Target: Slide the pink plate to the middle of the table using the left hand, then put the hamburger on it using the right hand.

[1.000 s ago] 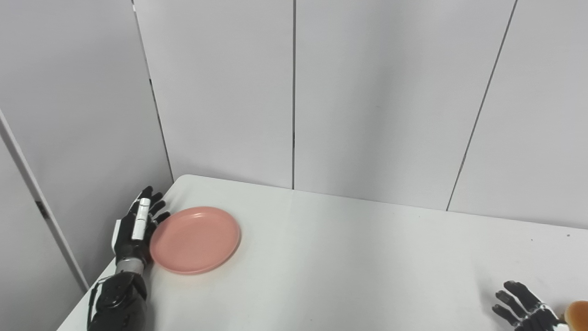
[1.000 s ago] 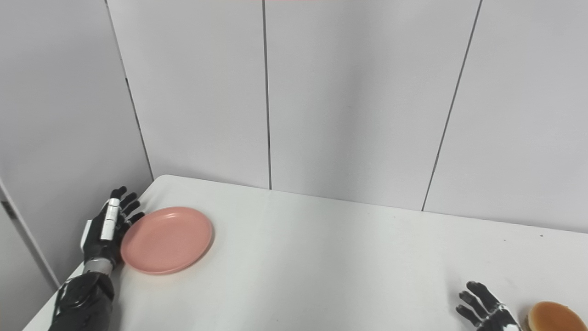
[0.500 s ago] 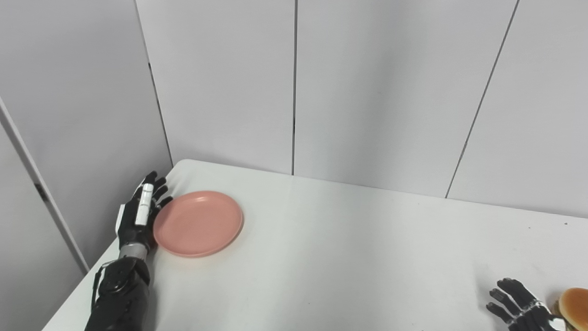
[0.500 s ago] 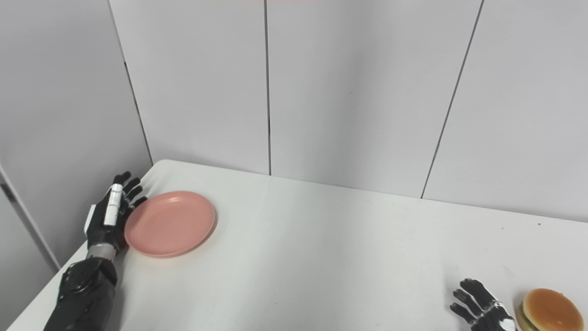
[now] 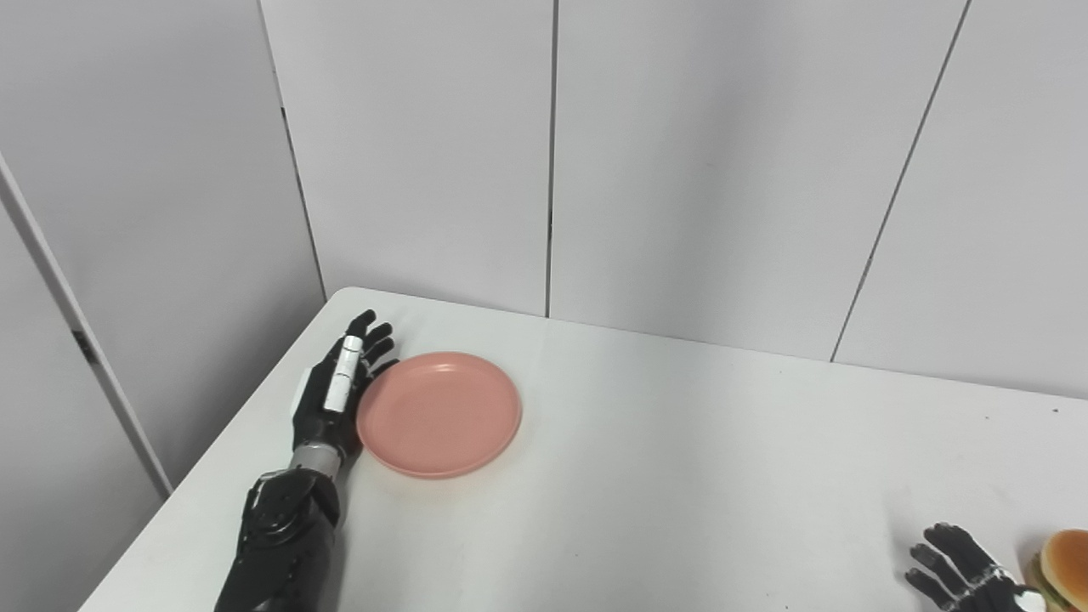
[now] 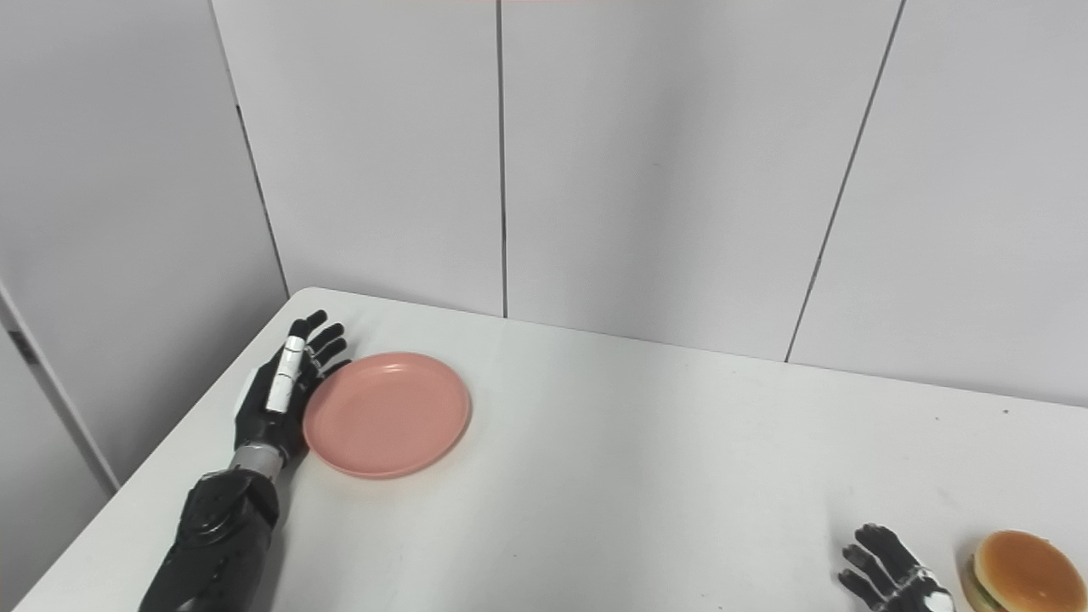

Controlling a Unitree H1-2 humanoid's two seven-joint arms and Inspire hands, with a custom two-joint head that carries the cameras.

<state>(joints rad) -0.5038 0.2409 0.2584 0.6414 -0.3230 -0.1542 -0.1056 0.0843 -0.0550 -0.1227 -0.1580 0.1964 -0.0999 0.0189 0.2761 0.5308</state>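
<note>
- Two hands show in the left eye view. The left hand stands on its edge with its fingers spread apart, and its palm presses on the left rim of the pink plate.
- One second ago the plate sat nearer the table's left edge. Now it is farther from that edge, though the camera has shifted too. I think the push is working, but the plate is still on the left part of the white table, so more sliding is needed.
- Down in the bottom right corner, the right hand waits with fingers apart, holding nothing. Only a bit of the hamburger shows just beside it.
- In the right eye view, the same plate touches the left hand.
- Here most of the hamburger shows, resting on the table just beside the open right hand, not picked up yet.
</note>
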